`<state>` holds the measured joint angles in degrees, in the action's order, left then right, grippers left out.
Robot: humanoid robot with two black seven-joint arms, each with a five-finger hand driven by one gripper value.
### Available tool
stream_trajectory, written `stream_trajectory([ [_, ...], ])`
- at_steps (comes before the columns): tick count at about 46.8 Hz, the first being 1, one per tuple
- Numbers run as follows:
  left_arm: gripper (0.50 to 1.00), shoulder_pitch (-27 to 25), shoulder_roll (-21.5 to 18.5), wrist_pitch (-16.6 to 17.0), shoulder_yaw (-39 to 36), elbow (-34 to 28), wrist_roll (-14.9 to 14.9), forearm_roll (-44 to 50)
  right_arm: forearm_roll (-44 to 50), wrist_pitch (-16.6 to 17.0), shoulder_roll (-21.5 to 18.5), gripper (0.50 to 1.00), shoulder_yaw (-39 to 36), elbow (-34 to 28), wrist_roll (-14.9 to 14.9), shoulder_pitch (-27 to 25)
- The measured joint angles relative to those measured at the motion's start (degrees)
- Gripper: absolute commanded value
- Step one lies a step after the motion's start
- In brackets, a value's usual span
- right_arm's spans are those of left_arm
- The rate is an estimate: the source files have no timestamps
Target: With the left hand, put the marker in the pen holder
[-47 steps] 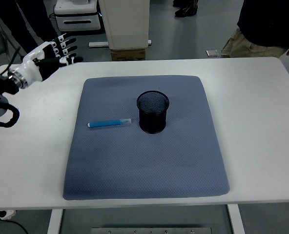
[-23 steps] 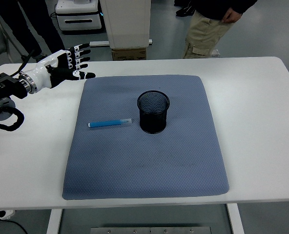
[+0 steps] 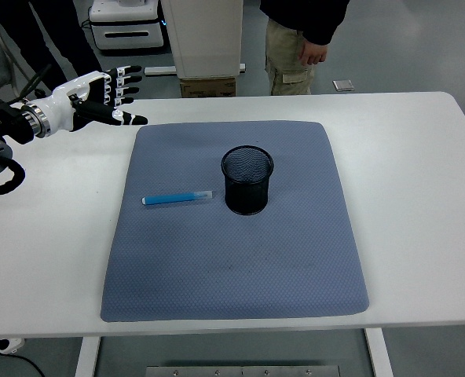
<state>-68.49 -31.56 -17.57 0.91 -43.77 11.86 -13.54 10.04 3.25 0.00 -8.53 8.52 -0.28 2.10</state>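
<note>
The slim blue plastic marker with a clear cap (image 3: 177, 198) lies flat on the grey-blue fabric mat (image 3: 232, 267), just left of the black wire-mesh pen holder (image 3: 247, 181), not touching it. It looks light, stiff and smooth, likely to roll, so a pinch at mid-barrel seems best. The holder stands upright and appears empty. The white-and-black left hand (image 3: 99, 98) hovers over the white table's (image 3: 421, 196) far-left corner, fingers spread, holding nothing.
</note>
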Motion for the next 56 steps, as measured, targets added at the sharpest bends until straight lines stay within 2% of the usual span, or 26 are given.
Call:
stream_trajectory([
  [5, 1.0, -0.05, -0.32, 0.0, -4.0, -0.04, 0.01, -3.63, -0.01, 0.0, 0.0, 1.0, 0.0, 0.0, 0.01, 0.0],
  [14, 1.0, 0.24, -1.3, 0.08, -6.03, -0.39, 0.22, -4.58, -0.05, 0.0, 0.0, 1.0, 0.0, 0.0, 0.01, 0.0],
  [28, 1.0, -0.02, 0.54, 0.09, -6.11, -4.99, 0.72, -11.4, -0.01, 0.0, 0.0, 1.0, 0.0, 0.0, 0.01, -0.01],
  [46, 1.0, -0.33, 1.75, 0.19, -6.11, -5.11, 0.62, -26.55, 0.06, 0.0, 0.0, 1.0, 0.0, 0.0, 0.01, 0.01],
  [56, 1.0, -0.28, 4.22, 0.17, -6.11, -5.16, 0.62, -28.22, 0.01, 0.0, 0.0, 1.0, 0.0, 0.0, 0.02, 0.0],
])
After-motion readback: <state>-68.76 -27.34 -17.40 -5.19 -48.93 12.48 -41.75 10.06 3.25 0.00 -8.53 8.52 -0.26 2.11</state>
